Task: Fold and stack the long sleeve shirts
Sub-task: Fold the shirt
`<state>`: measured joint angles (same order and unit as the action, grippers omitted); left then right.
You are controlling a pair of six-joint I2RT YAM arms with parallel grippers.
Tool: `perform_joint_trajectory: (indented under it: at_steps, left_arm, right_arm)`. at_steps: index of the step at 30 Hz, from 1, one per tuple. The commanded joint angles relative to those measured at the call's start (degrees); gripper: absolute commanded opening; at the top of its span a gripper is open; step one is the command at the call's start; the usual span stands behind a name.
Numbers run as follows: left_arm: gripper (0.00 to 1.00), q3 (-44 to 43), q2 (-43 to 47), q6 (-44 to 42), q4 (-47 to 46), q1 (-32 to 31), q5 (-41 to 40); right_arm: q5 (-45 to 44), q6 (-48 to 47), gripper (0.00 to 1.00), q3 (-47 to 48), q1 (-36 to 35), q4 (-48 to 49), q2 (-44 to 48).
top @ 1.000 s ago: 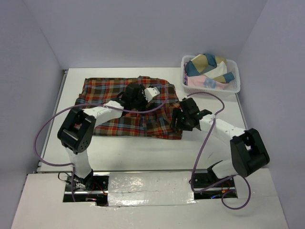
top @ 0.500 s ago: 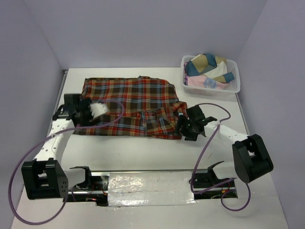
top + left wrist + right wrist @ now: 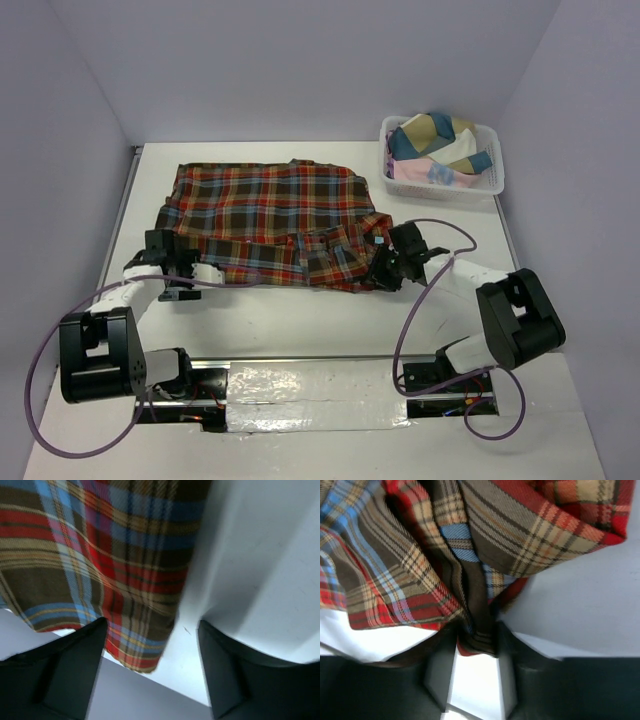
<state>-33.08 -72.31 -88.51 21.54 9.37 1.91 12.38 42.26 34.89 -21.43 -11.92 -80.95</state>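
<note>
Both arms at the near hem of the plaid flannel shirt [image 3: 270,215], setting up a fold.

The shirt lies spread flat on the tabletop [image 3: 300,320], left of centre, collar end toward the back wall. The right end effector [image 3: 476,645] is clenched on a bunched pleat at the near-right corner. The left end effector [image 3: 152,625] is released, jaws wide, w/ the near-left hem corner sitting between them. We'd say the left should close deep enough to catch the full hem, not just the edge. Then we lift both corners level and together so the cloth doesn't skew or drag. At back right, well apart from the shirt, the white lattice basket [image 3: 445,190] holds a pile of clothes [image 3: 432,135] in blue, tan, pink and white.
</note>
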Motion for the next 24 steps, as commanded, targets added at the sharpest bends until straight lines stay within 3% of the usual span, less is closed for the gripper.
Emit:
perform_joint_trajectory:
  at_steps: [1, 2, 4, 5, 6, 8, 13, 20, 24]
  left_arm:
    - [0.81, 2.58, -1.07, -4.57, -3.61, 0.21, 1.25]
    - [0.68, 2.76, -1.34, -4.31, -3.44, 0.3, 1.77]
    - [0.5, 2.59, -1.95, -1.85, -2.82, 0.21, 3.36]
    - [0.35, 2.5, -2.21, -0.88, -2.47, 0.3, 3.97]
    - [0.27, 2.06, -2.3, 1.21, -2.12, 0.22, 5.19]
    - [0.0, 1.71, -2.04, 3.42, -0.98, 0.22, 6.34]
    - [0.0, -4.18, 0.41, 6.07, 12.88, 1.0, 8.63]
    - [0.0, -6.83, 6.73, -2.88, 38.1, 1.27, 8.98]
    - [0.0, -5.42, 11.74, -4.48, 43.06, 0.74, 8.72]
  right_arm:
    - [-1.74, 0.54, 0.39, -2.03, 0.34, -0.64, -0.44]
    - [-2.01, 0.37, 0.26, -1.76, 0.51, -1.17, 0.34]
    - [-2.89, -0.68, 0.13, -1.15, 1.3, -3.1, 1.31]
    - [-3.76, -1.12, 0.04, -0.97, 1.56, -3.72, 2.45]
    - [-4.03, -2.0, 0.01, -0.79, 2.09, -4.68, 2.98]
    - [-4.38, -3.14, 0.0, -0.01, 2.62, -6.43, 4.39]
    - [-6.14, -6.84, 0.0, 2.72, 2.71, -13.29, 8.95]
    - [-9.48, -7.9, 0.0, 3.69, 2.1, -25.59, 16.52]
    - [-8.52, -6.23, 0.0, 0.89, 0.34, -28.06, 19.94]
